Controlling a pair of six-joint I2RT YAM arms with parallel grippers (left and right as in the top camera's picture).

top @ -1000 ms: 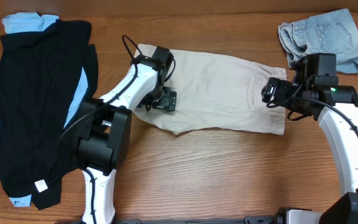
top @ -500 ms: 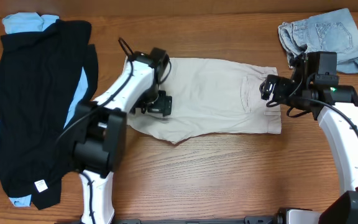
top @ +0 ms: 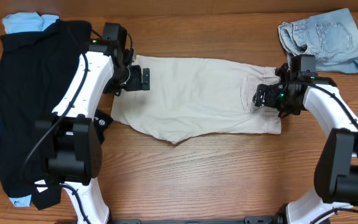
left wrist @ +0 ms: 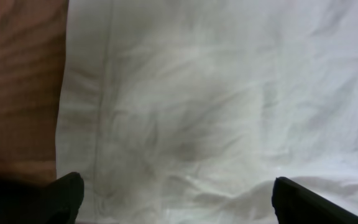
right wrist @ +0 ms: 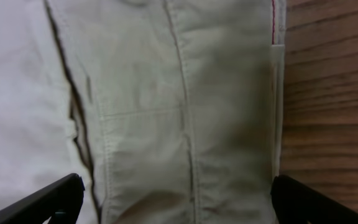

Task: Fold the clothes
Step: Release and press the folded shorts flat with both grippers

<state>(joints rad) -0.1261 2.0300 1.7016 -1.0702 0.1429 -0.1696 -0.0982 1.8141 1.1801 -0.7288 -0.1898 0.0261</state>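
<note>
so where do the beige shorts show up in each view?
Overhead: beige shorts spread flat, upper centre of the picture.
Left wrist: shorts fill most of the frame, stitched hem down the left.
Right wrist: shorts fill left and centre, cloth edge at right.
Shared landmark: wooden table, a strip at left in left wrist, at right in right wrist.

No text is legible: the white tag [top: 40, 185] and the white logo [top: 102, 122] on the black garment [top: 23, 93] are too small to read.
</note>
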